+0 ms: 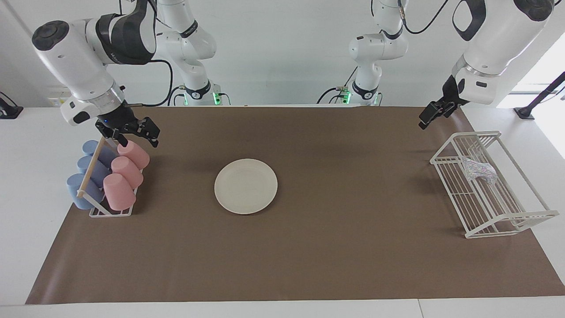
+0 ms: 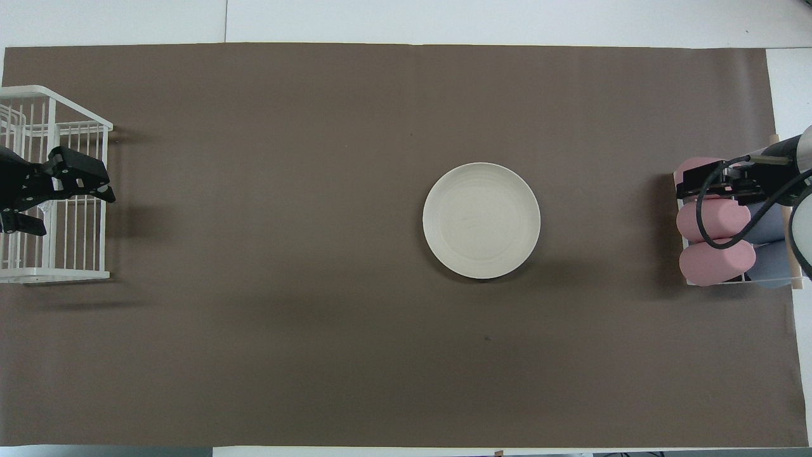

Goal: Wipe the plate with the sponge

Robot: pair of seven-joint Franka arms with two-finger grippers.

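1. Brown paper mat point(image 1: 309, 247) covers most of the white bench point(image 1: 26, 176); everything in play sits on it or at its ends.
2. Plate point(image 1: 246, 186): cream-white, flat on the mat about mid-bench, a bit toward the right arm's end. Nothing on it, nothing touching it.
3. Sponge point(image 1: 479, 171): silvery mesh wad lying in the white wire rack point(image 1: 490, 207) at the left arm's end of the bench, in the part of the rack nearer the robots. Well apart from the plate.
4. Left tool point(image 1: 430, 115): up in the air over the mat near the rack's robot-side corner, clear of the rack and the sponge in the facing view. From overhead it overlaps the rack's edge point(image 2: 63, 190). Fingers look spread, holding nothing.
5. Right tool point(image 1: 134, 134): hanging just over the cup holder point(image 1: 108, 207) at the right arm's end, above the pink cup point(image 1: 132, 153) farthest from the robots. Fingers spread, nothing pinched; can't tell whether a fingertip touches that cup.
6. Cup holder carries three pink cups on the plate's side and three blue cups point(image 1: 84, 185) on the outer side, all lying tilted against a wooden bar point(image 1: 90, 168).
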